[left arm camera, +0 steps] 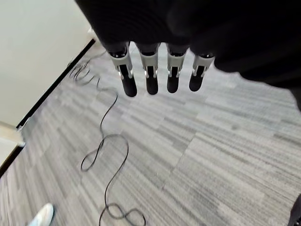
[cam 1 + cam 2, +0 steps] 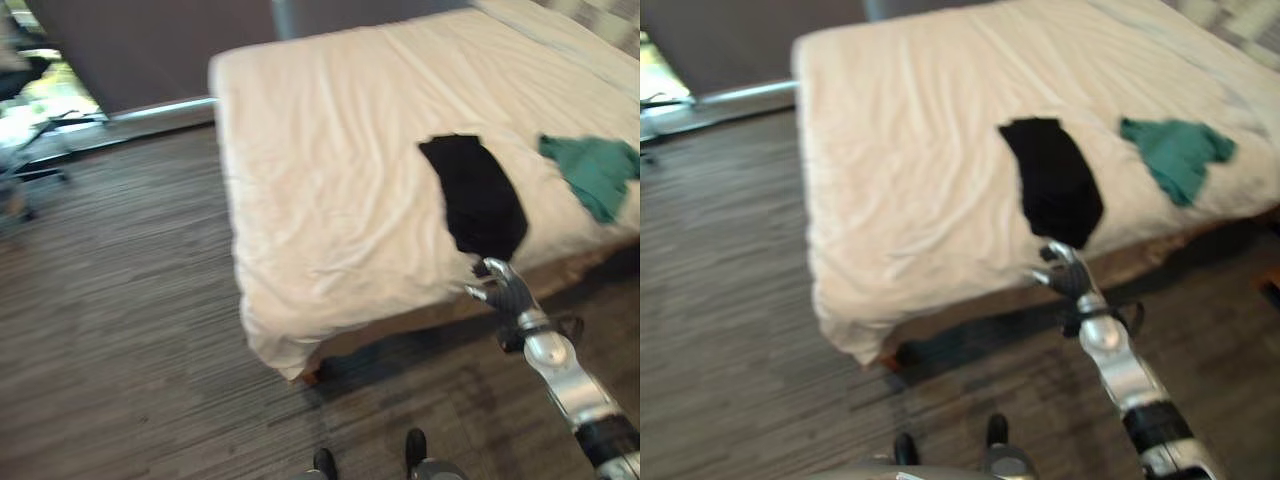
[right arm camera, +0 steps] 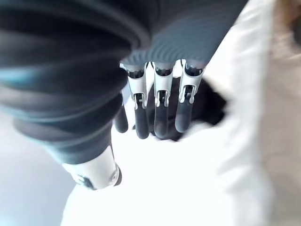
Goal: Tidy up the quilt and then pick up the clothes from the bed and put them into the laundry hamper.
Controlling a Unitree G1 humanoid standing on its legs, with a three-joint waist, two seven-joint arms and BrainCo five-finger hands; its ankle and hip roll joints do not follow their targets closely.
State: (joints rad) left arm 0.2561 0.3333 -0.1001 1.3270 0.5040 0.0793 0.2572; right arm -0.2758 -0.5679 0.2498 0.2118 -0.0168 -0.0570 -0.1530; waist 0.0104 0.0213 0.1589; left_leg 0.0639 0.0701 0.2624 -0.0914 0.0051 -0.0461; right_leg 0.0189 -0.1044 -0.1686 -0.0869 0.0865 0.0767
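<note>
Right hand (image 2: pixel 505 290) stretched forward, fingers loosely spread, just short of the black cloth garment (image 2: pixel 478 196) draped at the white quilt's (image 2: pixel 330 170) near edge. Crumpled teal garment (image 2: pixel 596 172) farther along. Left hand (image 1: pixel 155 70) over grey carpet, fingers straight.

Grey striped carpet floor (image 2: pixel 130 330) across the room, running under and around the bed frame. Dark wall panel (image 2: pixel 150 50) behind the head of the floor area, with a pale baseboard strip (image 2: pixel 160 108) along its foot. Black office chair (image 2: pixel 25 120) at the far left, beside a bright patch of light. In the left wrist view, white wall (image 1: pixel 33 52) with dark skirting, and a white shoe (image 1: pixel 41 216) on the carpet.
</note>
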